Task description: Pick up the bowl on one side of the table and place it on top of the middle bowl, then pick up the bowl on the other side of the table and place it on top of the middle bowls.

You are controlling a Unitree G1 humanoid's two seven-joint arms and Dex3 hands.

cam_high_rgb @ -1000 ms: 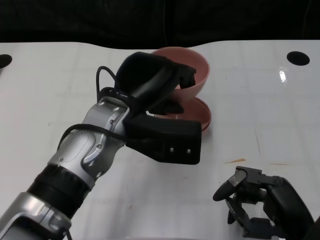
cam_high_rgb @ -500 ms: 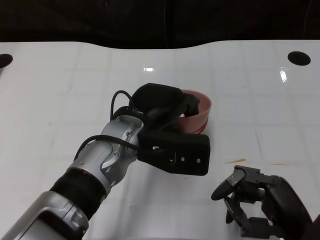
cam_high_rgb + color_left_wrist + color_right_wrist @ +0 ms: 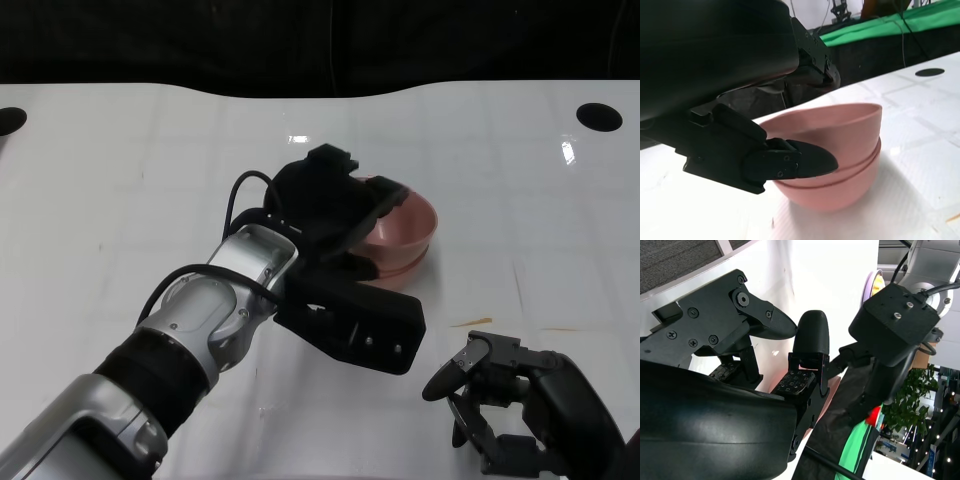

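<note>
No readable text, labels, brands or numbers anywhere: none on the pink bowls [image 3: 405, 235], the white table [image 3: 120, 200], the left hand [image 3: 330, 205] or the right hand [image 3: 505, 400]. Background items in the right wrist view too blurred to read.

From my seat, the left hand [image 3: 335, 205] and forearm crowd the near-left side of the stacked pink bowls [image 3: 405, 232], while the white table [image 3: 520, 160] lies open right of them, above the right hand [image 3: 510, 405].
</note>
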